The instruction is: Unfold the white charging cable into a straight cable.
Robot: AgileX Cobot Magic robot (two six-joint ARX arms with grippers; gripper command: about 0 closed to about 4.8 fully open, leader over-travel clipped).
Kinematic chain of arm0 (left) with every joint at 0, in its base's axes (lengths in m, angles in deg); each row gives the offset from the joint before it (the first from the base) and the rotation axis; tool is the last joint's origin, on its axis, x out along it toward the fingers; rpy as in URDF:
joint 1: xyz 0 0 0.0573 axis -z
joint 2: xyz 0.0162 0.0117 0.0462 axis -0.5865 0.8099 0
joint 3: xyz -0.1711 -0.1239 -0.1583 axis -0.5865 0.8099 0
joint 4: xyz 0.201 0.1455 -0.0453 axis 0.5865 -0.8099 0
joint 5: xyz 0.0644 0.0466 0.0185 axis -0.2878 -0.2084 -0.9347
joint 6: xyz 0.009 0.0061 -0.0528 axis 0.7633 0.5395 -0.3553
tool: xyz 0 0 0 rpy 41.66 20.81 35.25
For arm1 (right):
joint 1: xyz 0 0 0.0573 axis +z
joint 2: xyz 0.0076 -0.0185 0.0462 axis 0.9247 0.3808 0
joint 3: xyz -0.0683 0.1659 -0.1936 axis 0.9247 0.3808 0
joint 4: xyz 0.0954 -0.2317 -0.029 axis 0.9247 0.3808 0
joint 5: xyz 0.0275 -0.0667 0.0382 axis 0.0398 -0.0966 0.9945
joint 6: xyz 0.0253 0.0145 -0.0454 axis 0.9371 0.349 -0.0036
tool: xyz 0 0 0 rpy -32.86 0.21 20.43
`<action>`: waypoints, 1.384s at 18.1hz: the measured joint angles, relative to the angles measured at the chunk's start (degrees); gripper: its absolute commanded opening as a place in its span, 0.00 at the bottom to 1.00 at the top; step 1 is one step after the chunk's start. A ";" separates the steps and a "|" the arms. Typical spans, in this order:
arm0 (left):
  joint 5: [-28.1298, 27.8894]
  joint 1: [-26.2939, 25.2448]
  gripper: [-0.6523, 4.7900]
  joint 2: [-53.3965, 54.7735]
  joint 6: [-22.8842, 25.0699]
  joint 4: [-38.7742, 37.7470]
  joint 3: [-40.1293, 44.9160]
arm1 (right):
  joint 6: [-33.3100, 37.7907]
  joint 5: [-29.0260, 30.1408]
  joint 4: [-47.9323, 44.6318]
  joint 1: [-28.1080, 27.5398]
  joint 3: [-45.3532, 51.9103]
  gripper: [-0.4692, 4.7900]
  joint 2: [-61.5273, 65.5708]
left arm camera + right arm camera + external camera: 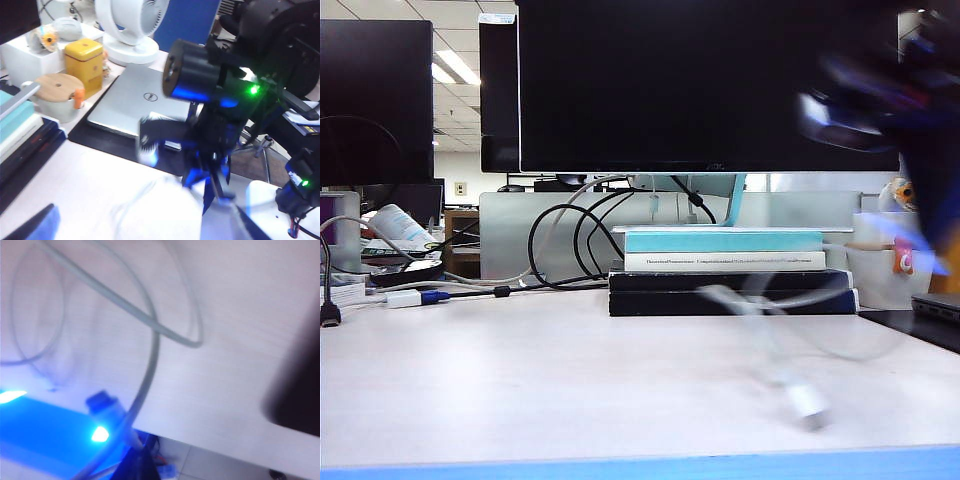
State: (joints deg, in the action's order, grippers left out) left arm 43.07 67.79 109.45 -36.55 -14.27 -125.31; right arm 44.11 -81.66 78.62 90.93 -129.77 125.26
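White charging cable point(150, 347) hangs blurred in loose loops over the pale tabletop point(235, 300). One strand runs down to the right gripper point(132, 460), clamped shut on it.

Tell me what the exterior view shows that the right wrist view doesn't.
Only the exterior view shows the monitor, the stacked books and the right arm, blurred, at upper right. Only the right wrist view shows the white charging cable running into the shut right tool. Both show the cable's loops over the white table.
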 measured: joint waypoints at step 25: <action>-14.21 14.03 1.00 -2.62 -3.82 8.31 0.00 | -2.43 21.51 -17.49 0.39 -14.21 0.08 -12.59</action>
State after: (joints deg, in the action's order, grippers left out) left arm 28.86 81.82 106.82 -40.38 -5.97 -125.31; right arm 41.69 -60.15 61.14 91.32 -143.97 112.67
